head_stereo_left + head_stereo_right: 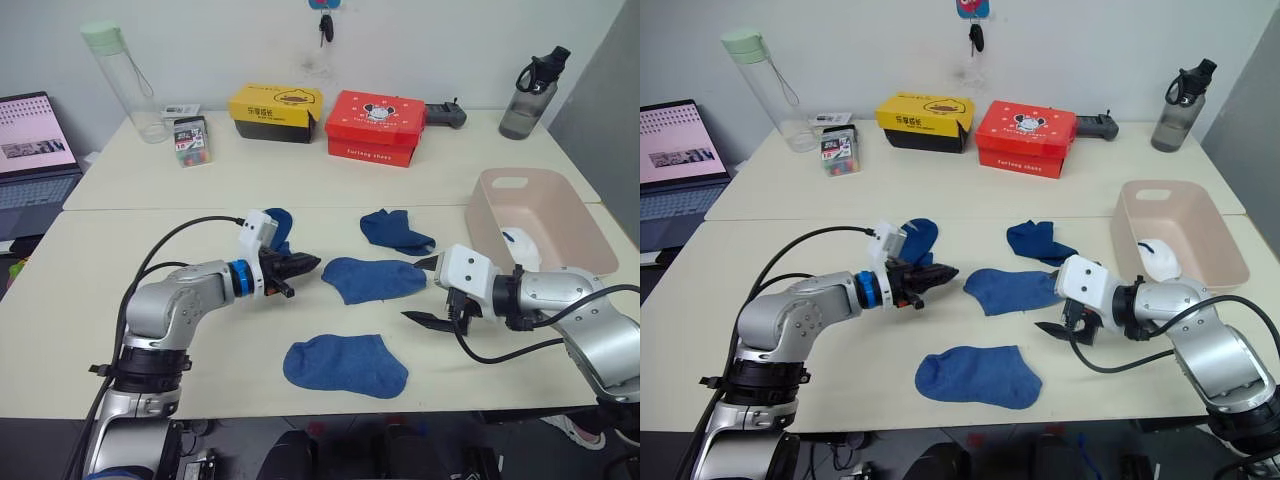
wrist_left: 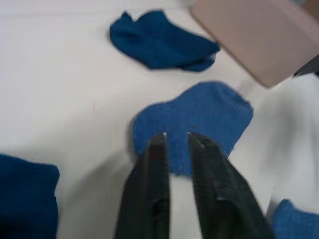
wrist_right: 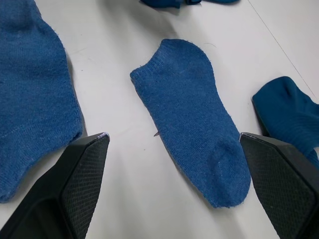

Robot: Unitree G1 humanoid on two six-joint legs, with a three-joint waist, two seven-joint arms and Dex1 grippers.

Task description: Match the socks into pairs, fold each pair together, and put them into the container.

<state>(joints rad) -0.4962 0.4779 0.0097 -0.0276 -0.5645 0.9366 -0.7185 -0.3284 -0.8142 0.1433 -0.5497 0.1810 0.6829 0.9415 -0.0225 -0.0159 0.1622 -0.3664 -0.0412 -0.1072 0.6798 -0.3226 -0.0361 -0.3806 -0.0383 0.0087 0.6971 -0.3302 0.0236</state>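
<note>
A pale desk (image 1: 150, 330) filled the frame, blue socks strewn mid-picture. At left-centre, the left claw (image 1: 300, 265), nearly clenched and empty, aimed at the middle sock (image 1: 372, 278), likely to pinch its edge. Below lay another sock (image 1: 345, 364). At right, the right claw (image 1: 428, 292) gaped wide, empty. The tub (image 1: 560, 215), far right, held a white sock (image 1: 522, 245).
</note>
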